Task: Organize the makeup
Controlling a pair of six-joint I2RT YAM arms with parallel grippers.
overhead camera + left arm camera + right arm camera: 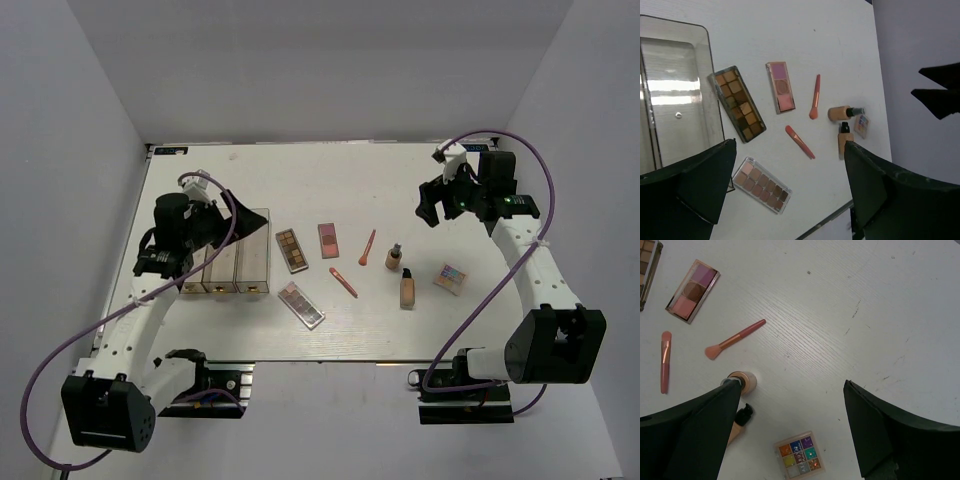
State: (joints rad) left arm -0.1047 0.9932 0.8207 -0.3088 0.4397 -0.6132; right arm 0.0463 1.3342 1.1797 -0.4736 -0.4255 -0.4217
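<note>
The makeup lies spread over the white table [400, 180]. A brown eyeshadow palette [292, 250], a pink palette [328, 239] and a clear-cased brown palette [301, 305] lie left of centre. Two coral sticks [367, 247] [343, 282] lie in the middle. One beige bottle [394, 256] stands upright, another [407, 288] lies flat. A pastel compact [449, 277] lies at the right. My left gripper [245, 215] is open and empty above the clear box. My right gripper [440, 210] is open and empty, held above the table behind the bottles [744, 381] and compact [799, 455].
A clear three-compartment acrylic box [238, 265] stands at the left, beside the brown palette [740, 103]; it also shows in the left wrist view [675, 100]. Grey walls enclose the table on three sides. The table's near edge runs just below the clear-cased palette [761, 185].
</note>
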